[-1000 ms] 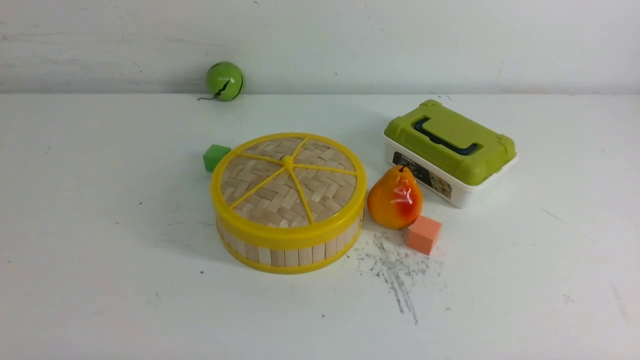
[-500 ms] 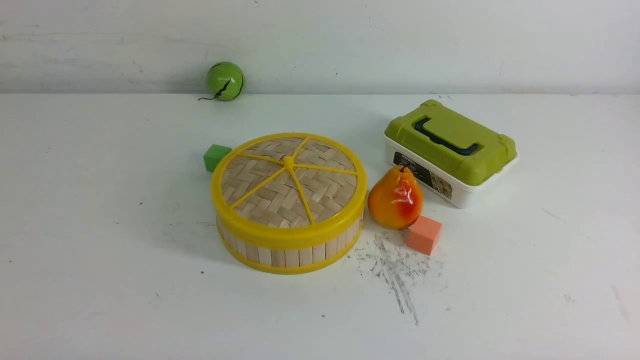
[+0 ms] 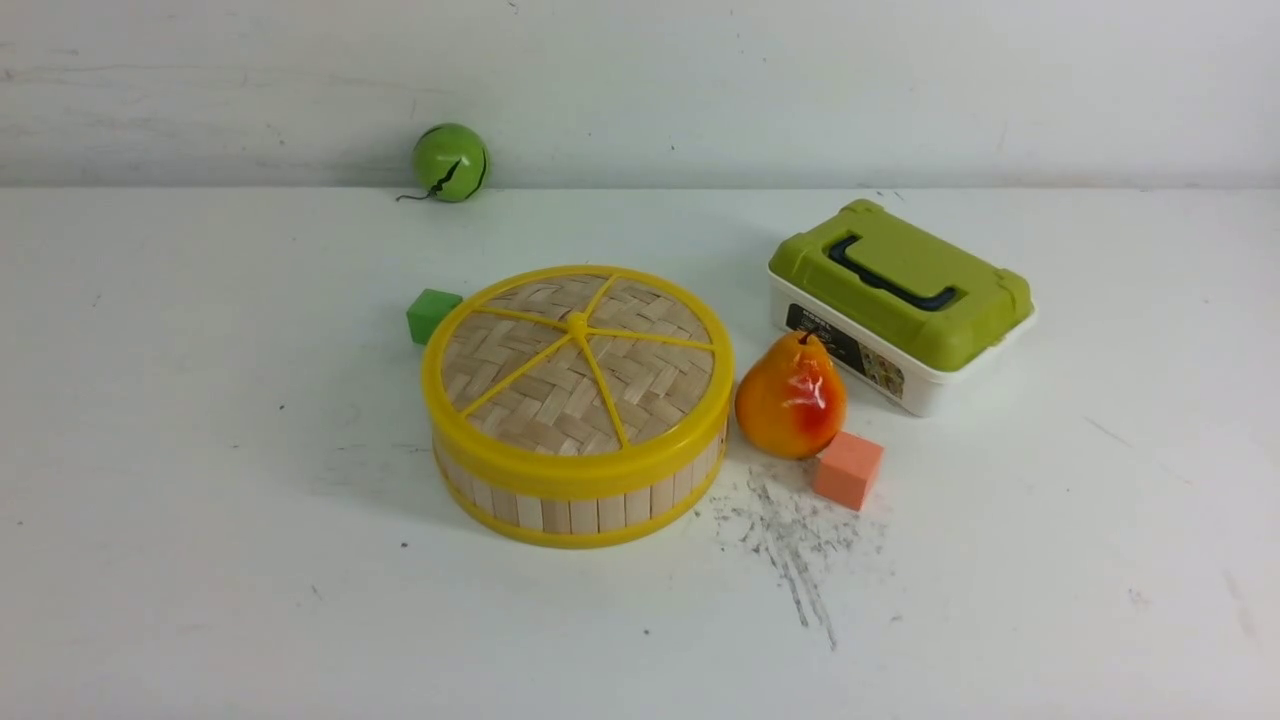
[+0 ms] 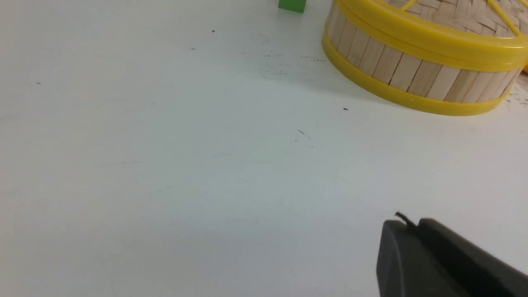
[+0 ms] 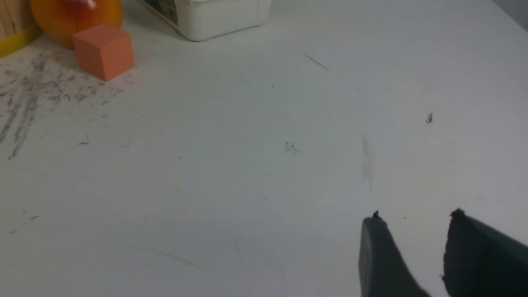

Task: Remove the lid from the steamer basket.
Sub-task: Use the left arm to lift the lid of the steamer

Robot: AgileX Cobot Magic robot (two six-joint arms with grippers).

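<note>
- The steamer basket sits about the middle of the bench, well clear of every edge.
- The lid is on top of it, seated level, its yellow rim flush over the basket's upper rim all the way round, with the small knob at the centre of the spokes.
- Neither arm shows in the front view; each appears only in its own wrist camera.
- The left end effector is closed, its dark fingers pressed together with nothing between them. It hangs over bare bench on the near-left side of the basket, well apart from it.
- The right end effector has its fingers spread with a clear gap, empty, over bare bench toward the near-right side.
- A pear stands just beside the basket's right side, with an orange cube against its near side.
- A white box with a green lid lies behind the pear, toward the right edge.
- A green cube peeks out behind the basket's far-left side.
- A green ball rests at the far edge.
</note>
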